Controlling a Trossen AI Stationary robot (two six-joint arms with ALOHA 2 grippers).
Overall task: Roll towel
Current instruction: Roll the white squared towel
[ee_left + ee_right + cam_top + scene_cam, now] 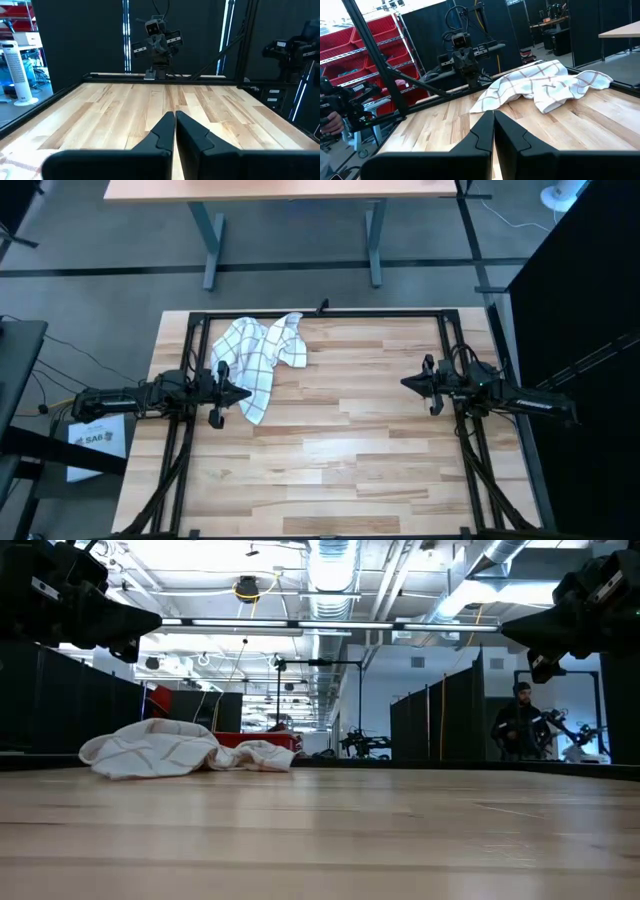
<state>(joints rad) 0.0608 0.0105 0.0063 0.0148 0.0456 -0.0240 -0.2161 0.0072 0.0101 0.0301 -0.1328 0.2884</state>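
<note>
The towel, white with a dark thin-lined check, lies crumpled in a loose heap on the wooden table at the far left; it also shows in the right wrist view and as a low mound in the low view. My left gripper hovers shut above the table's left side, just beside the towel's near end, pointing level toward the right. My right gripper hovers shut at the table's right side, pointing level toward the left, far from the towel. Both sets of fingers are closed with nothing between them.
A black metal frame runs along the table's far edge and down both sides. The wide middle and near part of the wooden top is bare. A person stands in the room beyond the table.
</note>
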